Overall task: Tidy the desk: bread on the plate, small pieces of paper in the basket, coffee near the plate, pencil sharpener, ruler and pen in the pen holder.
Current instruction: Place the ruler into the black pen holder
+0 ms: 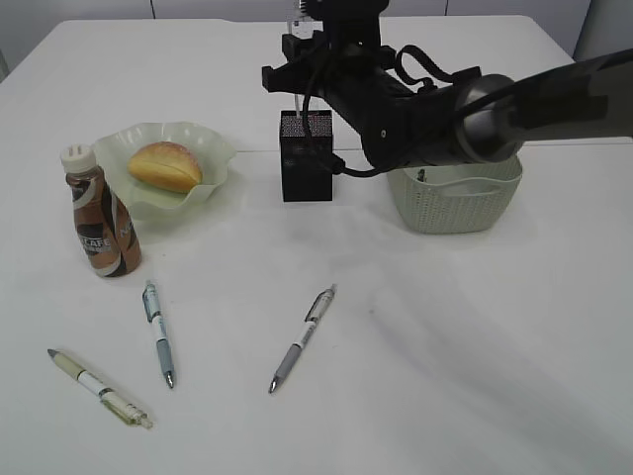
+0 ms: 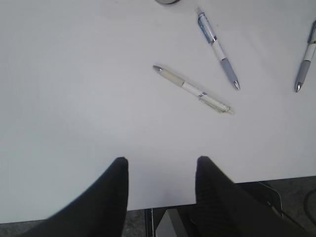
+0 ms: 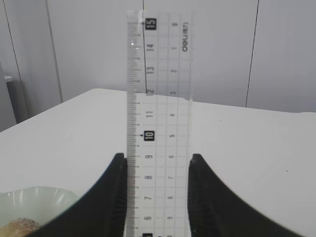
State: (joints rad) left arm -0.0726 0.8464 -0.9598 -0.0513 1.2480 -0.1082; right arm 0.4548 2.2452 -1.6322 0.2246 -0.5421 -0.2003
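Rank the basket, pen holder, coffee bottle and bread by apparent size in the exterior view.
1. Basket, partly hidden by the arm.
2. Coffee bottle.
3. Pen holder.
4. Bread.

White table point(image 1: 475, 346); pale wall panels point(image 3: 222, 49) behind

right arm point(image 1: 465, 119): glossy black, thick rounded links, grey band at one joint | black cables looped along the wrist | right gripper point(image 3: 157, 170): two matte black curved jaws | left gripper point(image 2: 160, 170): same black jaws, fine textured surface, tapered tips
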